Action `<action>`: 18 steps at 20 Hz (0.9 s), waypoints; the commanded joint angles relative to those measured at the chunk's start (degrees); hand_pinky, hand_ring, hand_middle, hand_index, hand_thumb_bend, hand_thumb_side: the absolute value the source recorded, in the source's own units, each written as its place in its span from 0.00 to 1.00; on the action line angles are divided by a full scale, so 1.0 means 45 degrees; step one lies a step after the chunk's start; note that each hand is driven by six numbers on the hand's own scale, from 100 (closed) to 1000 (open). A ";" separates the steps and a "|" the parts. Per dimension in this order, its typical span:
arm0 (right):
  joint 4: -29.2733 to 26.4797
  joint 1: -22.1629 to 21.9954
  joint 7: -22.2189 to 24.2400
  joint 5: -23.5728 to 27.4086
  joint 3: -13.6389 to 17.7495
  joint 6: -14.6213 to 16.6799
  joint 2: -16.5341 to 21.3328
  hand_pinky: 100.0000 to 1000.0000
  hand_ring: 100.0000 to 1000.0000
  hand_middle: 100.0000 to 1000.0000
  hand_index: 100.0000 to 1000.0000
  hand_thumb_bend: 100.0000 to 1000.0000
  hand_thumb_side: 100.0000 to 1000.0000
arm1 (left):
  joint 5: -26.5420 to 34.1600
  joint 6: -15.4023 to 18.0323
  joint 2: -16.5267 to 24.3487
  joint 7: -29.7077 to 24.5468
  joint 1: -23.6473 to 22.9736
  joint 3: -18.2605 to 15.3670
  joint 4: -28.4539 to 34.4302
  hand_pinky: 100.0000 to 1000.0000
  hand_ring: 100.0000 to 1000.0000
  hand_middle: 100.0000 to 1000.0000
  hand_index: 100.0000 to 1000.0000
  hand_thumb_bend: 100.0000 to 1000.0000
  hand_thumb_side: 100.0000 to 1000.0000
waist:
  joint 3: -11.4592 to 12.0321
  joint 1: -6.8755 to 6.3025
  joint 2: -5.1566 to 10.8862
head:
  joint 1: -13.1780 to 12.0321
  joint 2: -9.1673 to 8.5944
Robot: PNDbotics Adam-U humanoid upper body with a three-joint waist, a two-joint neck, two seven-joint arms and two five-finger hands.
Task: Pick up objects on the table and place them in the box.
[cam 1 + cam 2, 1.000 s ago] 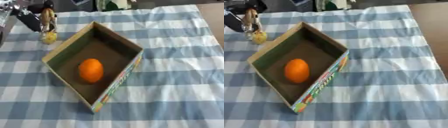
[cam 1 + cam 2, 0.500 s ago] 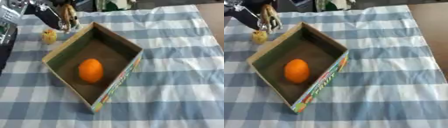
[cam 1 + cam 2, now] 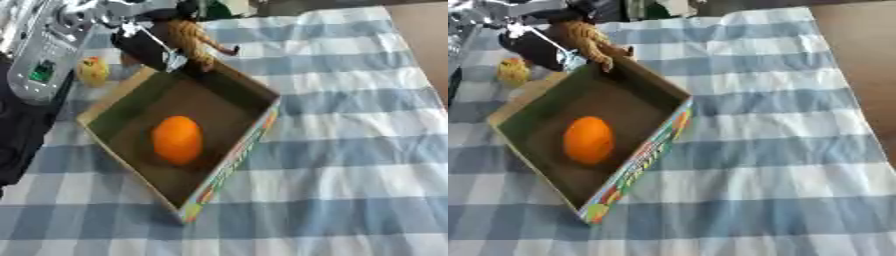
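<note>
At upper left, the left hand has its fingers curled round a brown toy above the box rim.

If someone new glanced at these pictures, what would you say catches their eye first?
Probably the orange lying inside the open cardboard box, which sits askew on the blue checked tablecloth. Next, the robot's left hand at the box's far corner, fingers curled around a brownish object too blurred to identify. A small yellow thing rests on the cloth just outside the box's left wall.
</note>
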State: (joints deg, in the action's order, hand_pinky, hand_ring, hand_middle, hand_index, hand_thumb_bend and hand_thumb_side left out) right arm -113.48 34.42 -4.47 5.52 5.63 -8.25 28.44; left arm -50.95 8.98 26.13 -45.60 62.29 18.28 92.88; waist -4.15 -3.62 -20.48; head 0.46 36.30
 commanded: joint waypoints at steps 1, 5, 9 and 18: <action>-0.0247 0.0218 0.0008 -0.0098 0.0096 -0.0003 0.0141 0.79 0.94 0.63 0.82 0.03 0.53 | -0.0043 -0.0071 -0.0075 0.0204 0.0268 0.0045 -0.0155 0.12 0.34 0.17 0.19 0.00 0.20 | -0.0033 0.0036 0.0230 | 0.0177 0.0091; -0.0247 0.0230 0.0017 -0.0094 0.0107 -0.0018 0.0118 0.79 0.94 0.63 0.82 0.03 0.53 | -0.0012 -0.0236 -0.0305 0.0262 0.0204 0.0204 -0.0771 0.17 0.39 0.24 0.27 0.00 0.19 | -0.0068 0.0018 0.0199 | 0.0150 0.0064; -0.0247 0.0225 0.0013 -0.0085 0.0121 -0.0021 0.0092 0.79 0.94 0.63 0.82 0.03 0.53 | 0.0093 -0.0199 -0.0455 -0.0200 0.0131 0.0261 -0.1669 0.29 0.49 0.39 0.48 0.00 0.17 | -0.0081 0.0011 0.0196 | 0.0136 0.0021; -0.0247 0.0189 -0.0037 -0.0084 0.0185 -0.0034 0.0066 0.79 0.94 0.63 0.82 0.03 0.53 | -0.0598 0.0417 -0.0793 -0.0335 -0.0004 0.0237 -0.3115 0.46 0.66 0.61 0.79 0.10 0.40 | -0.0090 0.0035 0.0177 | 0.0063 -0.0017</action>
State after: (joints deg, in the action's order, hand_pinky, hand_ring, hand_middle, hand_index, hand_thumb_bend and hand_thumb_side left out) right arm -113.48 34.61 -4.41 5.43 5.77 -8.39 27.94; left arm -53.05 10.34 22.16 -47.23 61.41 19.81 78.95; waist -4.52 -3.76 -20.83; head 0.90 36.27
